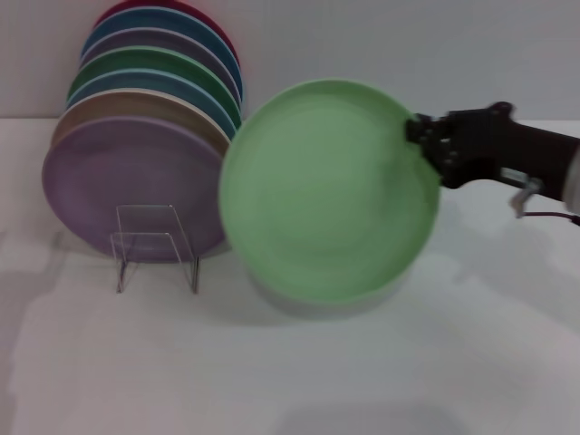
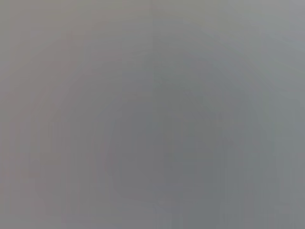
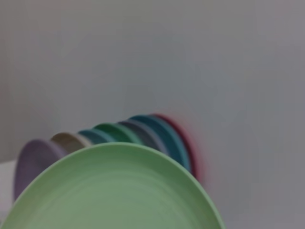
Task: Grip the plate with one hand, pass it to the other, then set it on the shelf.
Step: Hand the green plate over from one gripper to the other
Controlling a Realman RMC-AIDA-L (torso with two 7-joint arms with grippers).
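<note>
The light mint-green plate (image 1: 331, 190) is held up off the white table, tilted with its face toward me. My right gripper (image 1: 419, 136), black on a silver wrist, comes in from the right and is shut on the plate's upper right rim. The plate fills the lower part of the right wrist view (image 3: 114, 191). The metal wire shelf (image 1: 154, 240) stands on the table to the left of the plate, in front of the lavender plate. My left gripper is out of view, and the left wrist view shows only flat grey.
A row of upright plates (image 1: 154, 100) stands at the back left, with a lavender plate (image 1: 118, 177) in front and tan, blue, green and red ones behind. The row also shows in the right wrist view (image 3: 143, 133). A wall rises behind the table.
</note>
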